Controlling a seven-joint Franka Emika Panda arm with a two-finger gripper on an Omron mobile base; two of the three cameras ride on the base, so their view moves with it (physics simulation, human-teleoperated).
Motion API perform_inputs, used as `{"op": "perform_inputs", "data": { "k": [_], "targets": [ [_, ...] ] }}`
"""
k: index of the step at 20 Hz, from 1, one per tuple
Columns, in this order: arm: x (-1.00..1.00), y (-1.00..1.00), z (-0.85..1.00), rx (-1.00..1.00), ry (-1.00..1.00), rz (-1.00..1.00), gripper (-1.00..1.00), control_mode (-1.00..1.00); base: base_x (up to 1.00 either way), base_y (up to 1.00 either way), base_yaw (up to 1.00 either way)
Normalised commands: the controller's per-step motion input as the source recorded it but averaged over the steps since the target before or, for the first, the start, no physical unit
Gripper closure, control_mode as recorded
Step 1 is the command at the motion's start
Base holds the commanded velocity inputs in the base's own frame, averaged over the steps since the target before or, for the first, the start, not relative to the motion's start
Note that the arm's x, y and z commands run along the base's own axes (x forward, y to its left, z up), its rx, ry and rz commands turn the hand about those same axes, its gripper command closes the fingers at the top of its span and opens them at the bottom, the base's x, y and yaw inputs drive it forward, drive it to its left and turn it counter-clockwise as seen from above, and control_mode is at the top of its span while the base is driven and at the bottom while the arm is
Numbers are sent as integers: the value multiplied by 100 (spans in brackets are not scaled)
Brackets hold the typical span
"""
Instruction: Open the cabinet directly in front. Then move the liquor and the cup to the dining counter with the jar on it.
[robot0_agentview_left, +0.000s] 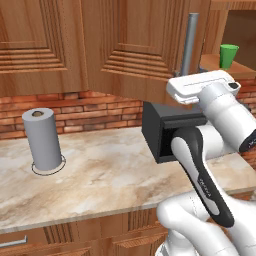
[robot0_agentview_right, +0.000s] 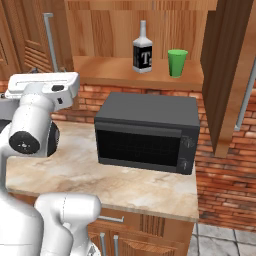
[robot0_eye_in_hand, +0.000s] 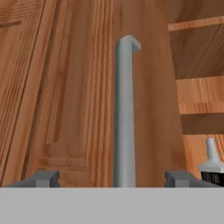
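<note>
The brown wooden cabinet (robot0_agentview_right: 150, 75) stands open. On its lower shelf the dark liquor (robot0_agentview_right: 142, 50) bottle stands left of the green cup (robot0_agentview_right: 177, 62), a little apart. My gripper (robot0_eye_in_hand: 113, 179) is open, level with the lower part of the left door's silver bar handle (robot0_eye_in_hand: 124, 109), one fingertip (robot0_eye_in_hand: 43, 178) on each side and clear of it. The liquor (robot0_eye_in_hand: 212, 166) shows past that door's edge. The cup (robot0_agentview_left: 229, 55) sits beyond the swung-out left door (robot0_agentview_left: 145, 45). The dining counter and the jar are out of view.
A black microwave (robot0_agentview_right: 145, 132) sits on the marble worktop (robot0_agentview_right: 125, 187) right under the open shelf. A grey paper-towel roll (robot0_agentview_left: 44, 140) stands at the left. The right door (robot0_agentview_right: 227, 75) hangs open and juts forward. A brick wall runs behind.
</note>
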Motion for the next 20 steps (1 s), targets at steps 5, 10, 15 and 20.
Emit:
{"op": "perform_inputs", "data": {
  "k": [5, 10, 15, 20],
  "targets": [
    [-45, -57, 12, 10, -3, 0, -100, -100, 0, 0, 0],
    [-35, -72, 7, 18, 0, 0, -100, -100, 0, 0, 0],
    [5, -72, 0, 35, 23, 2, -100, -100, 0, 0, 0],
    [51, -63, -3, 42, 34, 14, -100, -100, 0, 0, 0]
  ]
}}
